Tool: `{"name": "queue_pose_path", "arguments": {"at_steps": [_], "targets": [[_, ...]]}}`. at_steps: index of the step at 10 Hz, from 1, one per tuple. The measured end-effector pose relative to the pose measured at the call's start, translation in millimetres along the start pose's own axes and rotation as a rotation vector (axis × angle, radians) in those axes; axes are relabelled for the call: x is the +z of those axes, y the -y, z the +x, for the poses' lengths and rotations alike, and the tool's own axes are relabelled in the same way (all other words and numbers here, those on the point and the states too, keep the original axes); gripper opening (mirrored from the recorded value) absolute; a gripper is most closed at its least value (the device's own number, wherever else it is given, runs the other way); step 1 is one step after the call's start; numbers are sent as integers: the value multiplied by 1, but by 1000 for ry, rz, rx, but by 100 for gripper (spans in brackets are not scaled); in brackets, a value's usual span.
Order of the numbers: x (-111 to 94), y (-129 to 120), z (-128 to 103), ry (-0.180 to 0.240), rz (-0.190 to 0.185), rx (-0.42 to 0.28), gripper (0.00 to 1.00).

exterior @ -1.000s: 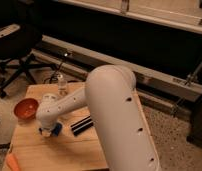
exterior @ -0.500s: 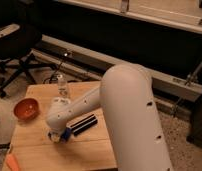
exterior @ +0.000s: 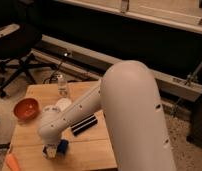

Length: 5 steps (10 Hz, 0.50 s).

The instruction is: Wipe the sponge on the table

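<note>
One white robot arm (exterior: 134, 115), bulky in the foreground, reaching down and left over the table (exterior: 89, 147) of pale wooden planks. Gripper (exterior: 51, 150) low at the table's front edge, near the left corner, right at the sponge (exterior: 62, 146); impossible to tell whether open or clamped. Sponge small and bright blue, moving with the gripper and partly hidden by it. Just behind, beside the arm, a black striped block (exterior: 84, 125). Farther back, a white paper cup (exterior: 63, 104) and an upright clear bottle (exterior: 62, 86). At left, an orange bowl (exterior: 26, 108); at the front left corner, an orange carrot-like piece (exterior: 12, 162). Beyond the table, a dark office chair (exterior: 14, 55).
</note>
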Motion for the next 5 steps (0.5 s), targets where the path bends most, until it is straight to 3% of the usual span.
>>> {"name": "queue_pose_path", "arguments": {"at_steps": [5], "targets": [[15,-50,-65,26,-70,-165,42]]}}
